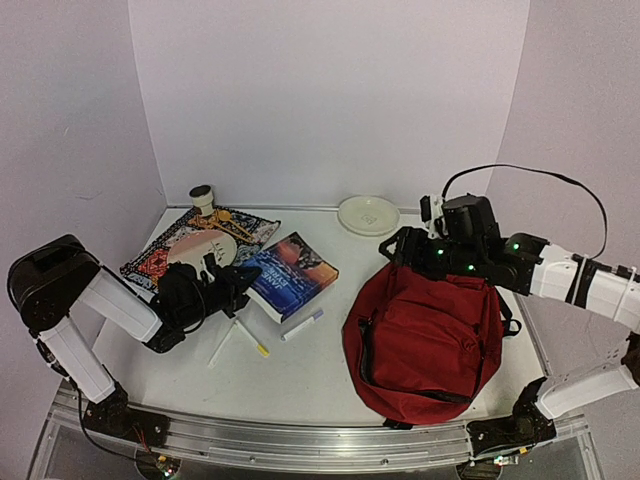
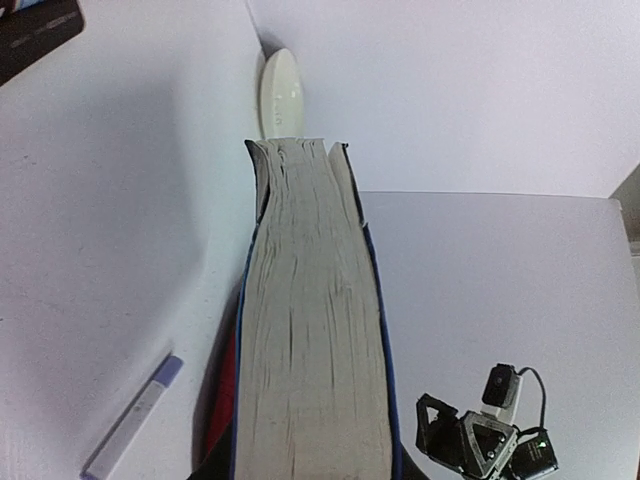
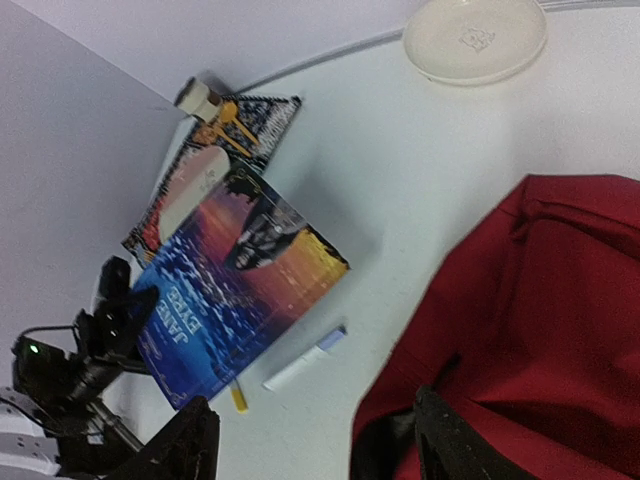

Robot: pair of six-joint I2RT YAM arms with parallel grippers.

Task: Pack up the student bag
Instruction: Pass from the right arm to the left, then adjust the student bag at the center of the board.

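Observation:
The student bag (image 1: 425, 335), dark red with black zippers, lies slumped on the right of the table. A thick paperback book (image 1: 292, 274) with a blue cover is held up above the table, left of it. My left gripper (image 1: 232, 283) is shut on the book's left end. In the left wrist view the book's page edge (image 2: 310, 350) fills the middle and my left gripper's fingers are mostly hidden. My right gripper (image 3: 315, 450) is open above the bag's upper left edge (image 3: 530, 300). One of its fingers is over the fabric and the other over the bare table. It holds nothing.
A white plate (image 1: 368, 213) sits at the back. A patterned mat (image 1: 165, 255) at the back left carries a white disc (image 1: 203, 245) and a small cup (image 1: 202, 196). Pens (image 1: 302, 324) (image 1: 252, 338) lie in front of the book. Walls enclose the table on three sides.

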